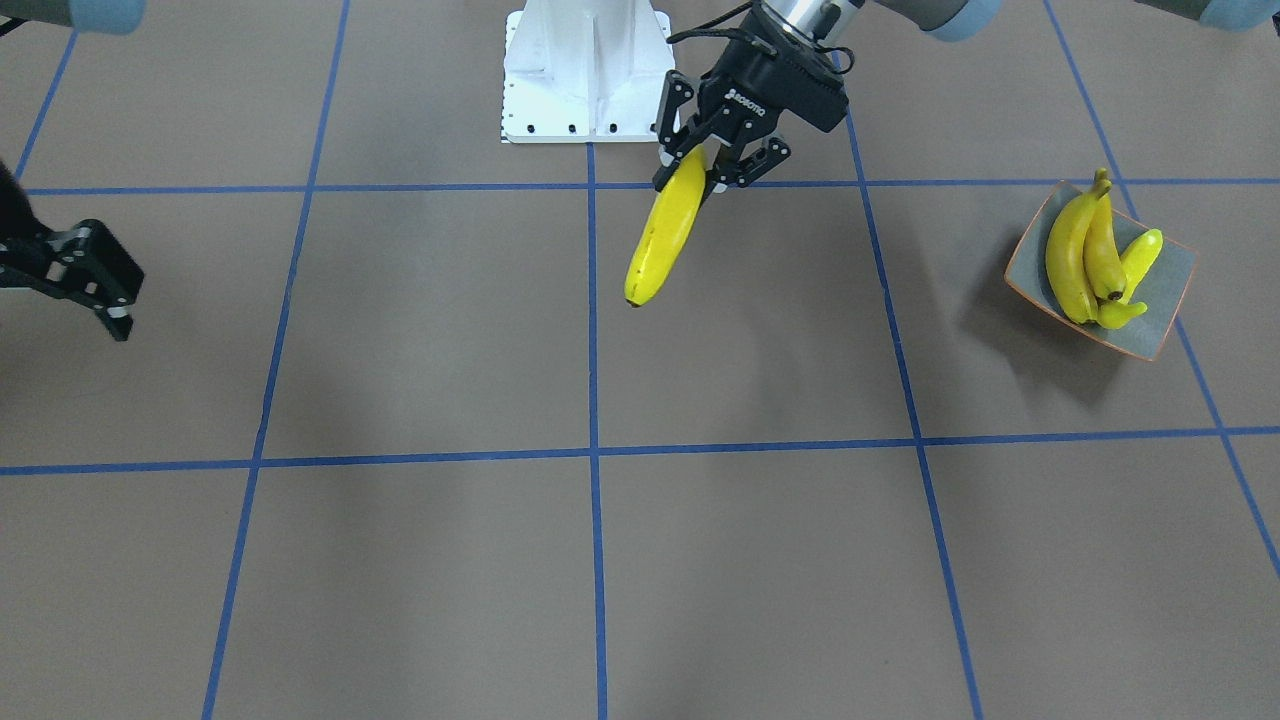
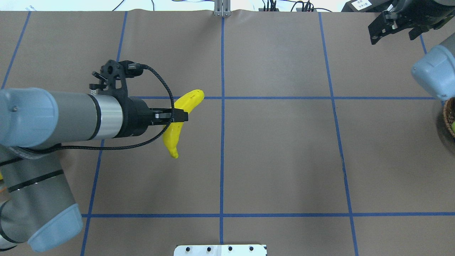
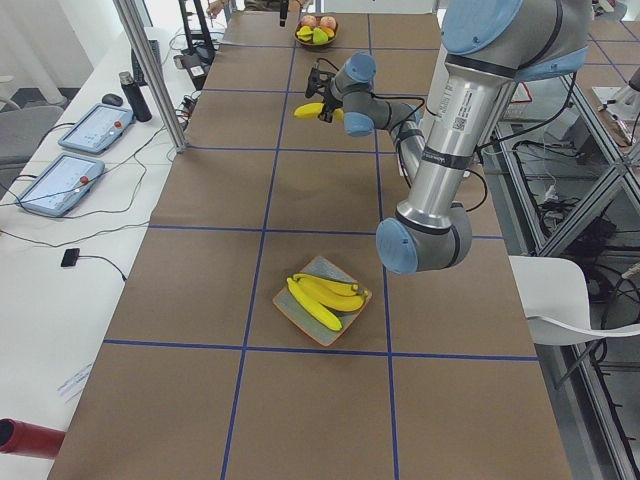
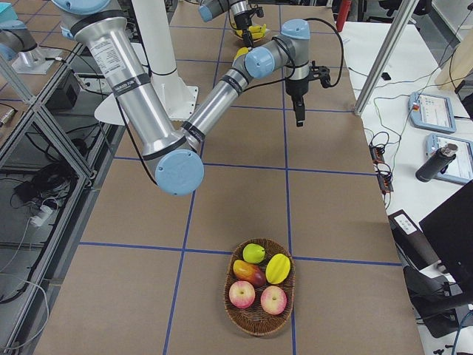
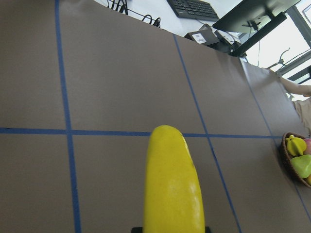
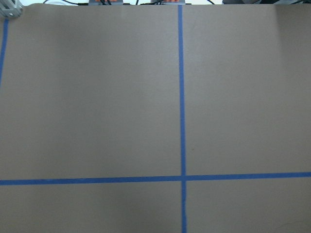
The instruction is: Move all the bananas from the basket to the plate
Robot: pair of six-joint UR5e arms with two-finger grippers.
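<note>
The left gripper had its jaws clamped across the middle of a banana, and the fruit hung slanting down from the fingers, clear of the table near its middle. Off to the robot's left sat the plate, well apart from the gripper, with three bananas already piled in it. The right gripper hovered at the far side with its jaws spread and nothing between them. The basket showed apples and other fruit, but no banana that I could make out.

So this looked like the carry leg, quite possibly with the last banana. The next move called for a swing over the plate, a drop low over the bare grey side or the pile, then an easy release so nothing rolled off.
</note>
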